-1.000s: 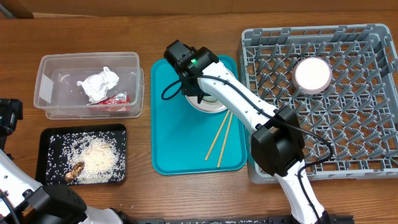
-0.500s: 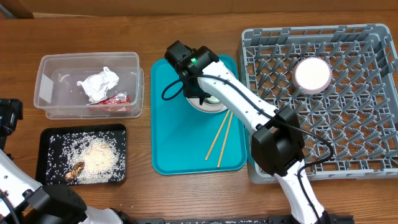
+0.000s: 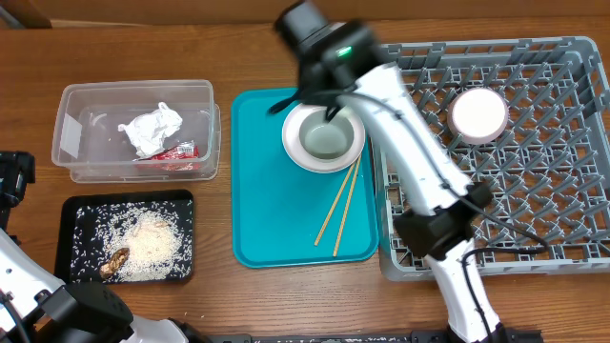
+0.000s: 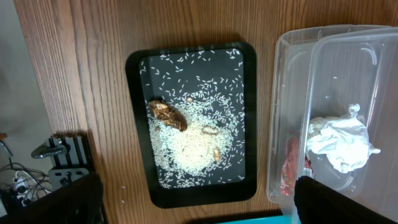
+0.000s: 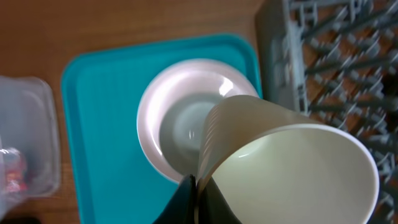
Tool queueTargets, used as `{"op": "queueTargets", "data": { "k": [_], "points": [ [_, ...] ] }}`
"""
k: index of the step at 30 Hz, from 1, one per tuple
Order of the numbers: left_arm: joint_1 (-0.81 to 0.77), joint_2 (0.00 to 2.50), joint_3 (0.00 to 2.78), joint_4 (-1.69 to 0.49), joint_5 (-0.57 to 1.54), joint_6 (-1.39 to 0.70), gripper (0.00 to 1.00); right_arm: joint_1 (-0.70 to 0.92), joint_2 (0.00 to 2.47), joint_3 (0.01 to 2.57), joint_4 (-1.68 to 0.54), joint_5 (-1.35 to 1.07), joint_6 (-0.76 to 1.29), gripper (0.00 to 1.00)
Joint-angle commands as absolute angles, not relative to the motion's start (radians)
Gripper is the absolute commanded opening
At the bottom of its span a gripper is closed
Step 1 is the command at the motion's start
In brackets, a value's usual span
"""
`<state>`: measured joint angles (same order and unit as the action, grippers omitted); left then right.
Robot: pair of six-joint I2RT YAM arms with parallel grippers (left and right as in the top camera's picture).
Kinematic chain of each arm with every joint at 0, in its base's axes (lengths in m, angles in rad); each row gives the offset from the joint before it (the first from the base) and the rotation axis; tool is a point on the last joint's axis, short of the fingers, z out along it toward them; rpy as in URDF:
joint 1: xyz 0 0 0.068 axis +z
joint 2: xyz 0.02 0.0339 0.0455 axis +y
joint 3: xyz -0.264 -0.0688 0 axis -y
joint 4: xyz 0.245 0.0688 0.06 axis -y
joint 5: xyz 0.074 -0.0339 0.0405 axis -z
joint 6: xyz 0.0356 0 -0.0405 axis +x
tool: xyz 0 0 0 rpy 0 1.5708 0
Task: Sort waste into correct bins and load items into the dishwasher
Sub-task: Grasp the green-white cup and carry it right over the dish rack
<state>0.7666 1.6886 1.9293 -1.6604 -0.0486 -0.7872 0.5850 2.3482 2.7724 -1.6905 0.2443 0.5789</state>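
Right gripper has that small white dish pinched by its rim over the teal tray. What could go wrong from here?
1. The right gripper holds the small white dish by one edge of its rim only, and the dish hangs tilted. It may slip and fall onto the plate below.
2. On the way to the dish rack, the hanging dish may clip the rack's wall or its pegs.

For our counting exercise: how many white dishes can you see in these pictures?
3: a plate on the teal tray, a bowl in the grey rack, and a cup in the right gripper. Others may be hidden.
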Motion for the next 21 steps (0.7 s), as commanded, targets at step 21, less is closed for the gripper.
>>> {"op": "queueTargets", "data": {
  "k": [21],
  "points": [
    [0.772,1.680,1.942,-1.660,-0.059,-0.808,1.00,-0.274,1.813,2.451,-1.694,-0.475,0.152,0.04]
  ]
}}
